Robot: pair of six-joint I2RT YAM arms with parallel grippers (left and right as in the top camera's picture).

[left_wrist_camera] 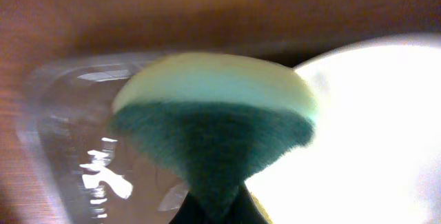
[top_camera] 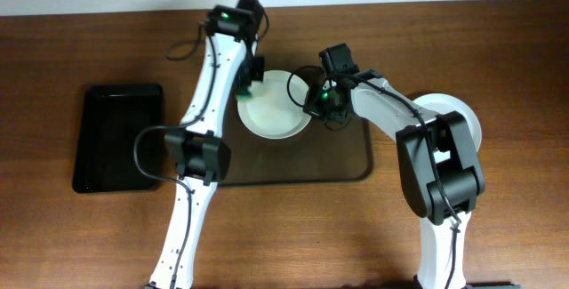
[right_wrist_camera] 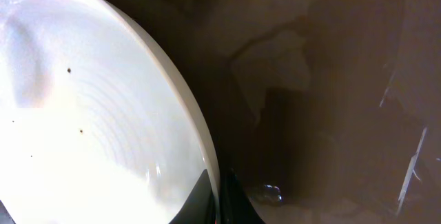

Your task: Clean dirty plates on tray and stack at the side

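A round, shallow white plate (top_camera: pixel 276 111) lies on the upper left part of the tray (top_camera: pixel 293 169), a large dark brown rectangle with rounded corners and a low rim, in the centre of the overhead frame. The left gripper (top_camera: pixel 250 83) is clamped on a sponge (top_camera: pixel 245 93) at the plate's left edge. In the left wrist view the sponge (left_wrist_camera: pixel 213 114) fills the middle of the frame: a smooth pale yellow foam layer above a fuzzy dark green scouring layer, pinched to a narrow point at the bottom where the fingers squeeze it. The plate (left_wrist_camera: pixel 372 127) glows bright white on the right, and the tray's glossy rim (left_wrist_camera: pixel 62 134) catches reflections on the left.

The right gripper (top_camera: pixel 313 95) is closed on the plate's right rim. In the right wrist view its dark fingers (right_wrist_camera: pixel 234 207) straddle the rim at the bottom centre, one over the plate's face and one outside it. The plate (right_wrist_camera: pixel 83 134) takes up the left of that frame (faint concentric ridges and a few tiny dark specks show on its glazed surface), with the glossy brown tray (right_wrist_camera: pixel 331 114) beyond.

A second plate (top_camera: pixel 462 116), also white and round, sits off the tray at the right of the overhead frame, partly hidden by the right arm. A smaller glossy black tray (top_camera: pixel 120 138) lies at the left on the wood-grained table (top_camera: pixel 89 236).
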